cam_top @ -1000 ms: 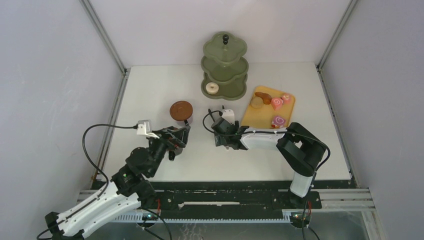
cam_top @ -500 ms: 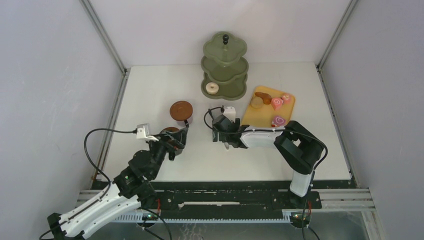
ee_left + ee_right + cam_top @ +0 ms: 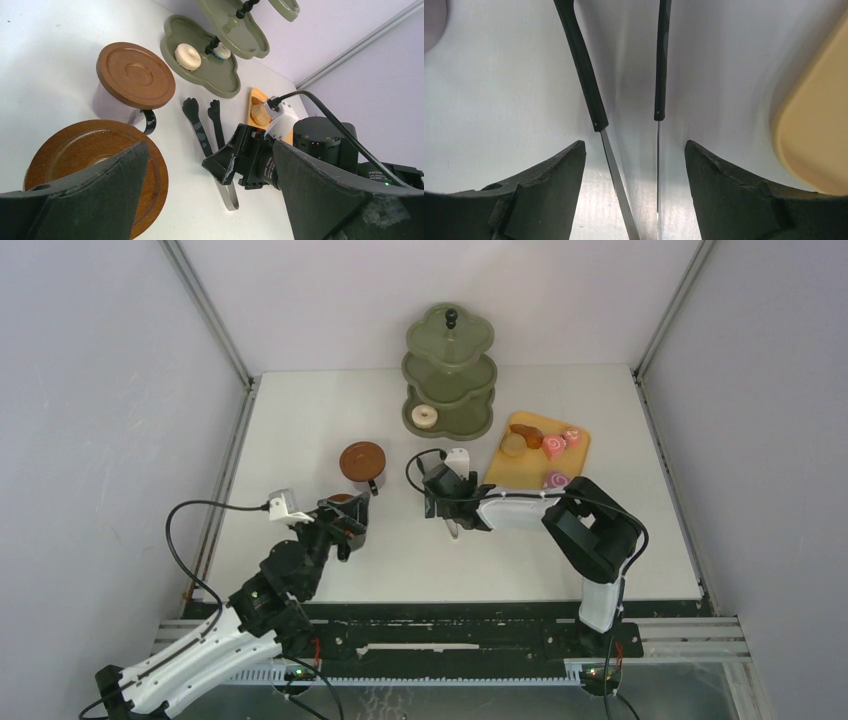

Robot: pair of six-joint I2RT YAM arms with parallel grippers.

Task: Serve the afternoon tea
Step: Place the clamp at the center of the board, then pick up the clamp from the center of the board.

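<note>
The olive three-tier stand (image 3: 449, 371) is at the back, two donuts (image 3: 425, 416) on its lowest tier (image 3: 210, 75). Pink swirl cakes (image 3: 556, 481) and brown buns (image 3: 514, 444) lie on the orange tray (image 3: 530, 472). A whitish cup capped by a saucer (image 3: 135, 75) stands mid-table. A second saucer (image 3: 95, 160) caps another cup under my open left gripper (image 3: 347, 518), partly under its left finger (image 3: 75, 200). My right gripper (image 3: 634, 165) is open, low over the black tongs (image 3: 584, 70). Both tong arms run between its fingers (image 3: 549, 185) without touching them.
In the left wrist view the tongs (image 3: 202, 130) lie on the white table, tips toward the stand and looped end near me. The right gripper's body (image 3: 250, 160) covers their middle. The tray's edge (image 3: 819, 130) is just right of the right gripper. Grey walls enclose the table.
The right gripper has slid slightly left and away along the tongs. The left arm has drawn back a little toward me; both grippers remain open.
</note>
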